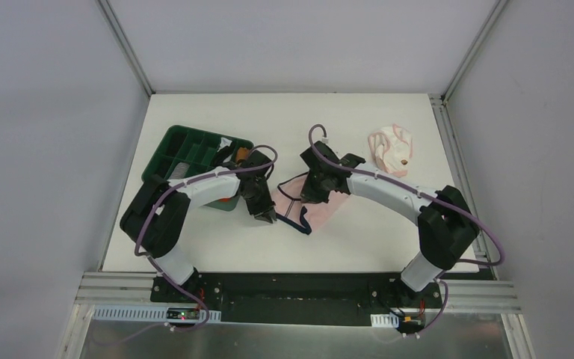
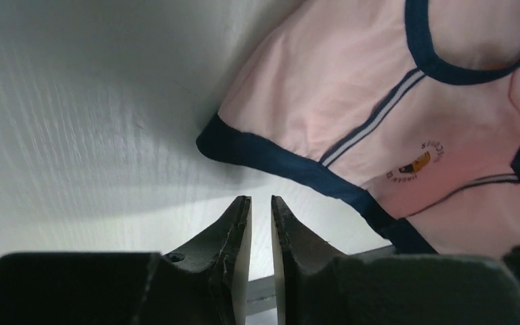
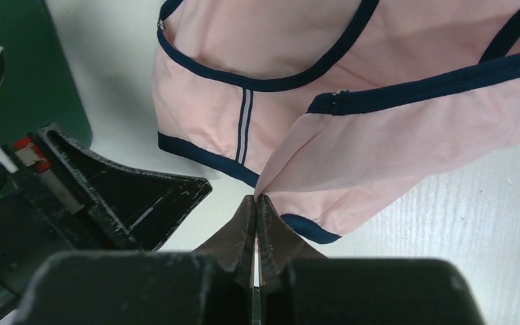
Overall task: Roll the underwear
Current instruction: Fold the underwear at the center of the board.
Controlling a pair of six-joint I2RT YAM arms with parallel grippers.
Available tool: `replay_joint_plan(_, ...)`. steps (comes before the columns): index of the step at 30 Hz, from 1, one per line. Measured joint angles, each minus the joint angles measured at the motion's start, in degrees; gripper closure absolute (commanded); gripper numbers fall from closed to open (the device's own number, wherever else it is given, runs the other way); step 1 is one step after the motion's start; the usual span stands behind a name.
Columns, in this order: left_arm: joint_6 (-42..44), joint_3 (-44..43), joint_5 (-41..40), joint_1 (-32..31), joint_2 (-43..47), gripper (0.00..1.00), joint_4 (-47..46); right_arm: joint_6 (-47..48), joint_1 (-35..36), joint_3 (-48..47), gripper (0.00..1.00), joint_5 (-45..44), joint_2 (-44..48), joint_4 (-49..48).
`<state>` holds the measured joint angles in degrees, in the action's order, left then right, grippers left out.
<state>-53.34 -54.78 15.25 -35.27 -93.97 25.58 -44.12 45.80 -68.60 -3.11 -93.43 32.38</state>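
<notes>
tightly, right claw (image 3: pixel 256 200) pinches pink underwear (image 3: pixel 393 149); left claw (image 2: pixel 261 203) slightly parted nearby.

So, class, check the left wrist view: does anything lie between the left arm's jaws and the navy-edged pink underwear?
Nothing visible does. Only bare table separates the left arm's jaws, slightly apart and empty, from the pink underwear, whose navy hem lies just ahead of them.
</notes>
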Motion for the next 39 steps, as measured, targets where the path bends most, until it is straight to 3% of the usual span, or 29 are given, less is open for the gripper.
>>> replay_joint_plan(4, 0.85, -0.02, -0.85, 0.44, -2.38, 0.84, -1.49, 0.0, 0.33, -1.42, 1.0, 0.28, -0.96, -0.2)
replay_joint_plan(11, 2.43, -0.09, -0.28, 0.48, -0.55, 0.76, -1.22, -0.76, 0.46, 2.71, 1.0, -0.39, 2.1, -1.09)
replay_joint_plan(19, 4.5, -4.17, -0.63, 1.38, 8.46, 0.76, 3.63, -4.24, 0.42, 17.38, 1.0, -2.64, 18.29, 0.57)
replay_joint_plan(29, 7.19, -7.1, -1.9, 5.25, -2.1, 0.79, 6.14, -12.61, 0.42, 33.68, 1.0, -6.8, 43.1, 8.79)
replay_joint_plan(35, 7.74, -7.1, -0.52, 5.2, -2.67, 0.79, 6.88, -17.59, 0.42, 37.53, 1.0, -9.2, 54.66, 16.72)
replay_joint_plan(39, 7.8, -7.28, 0.83, 3.91, -3.13, 0.8, 6.99, -18.45, 0.42, 37.4, 1.0, -10.93, 57.22, 20.09)
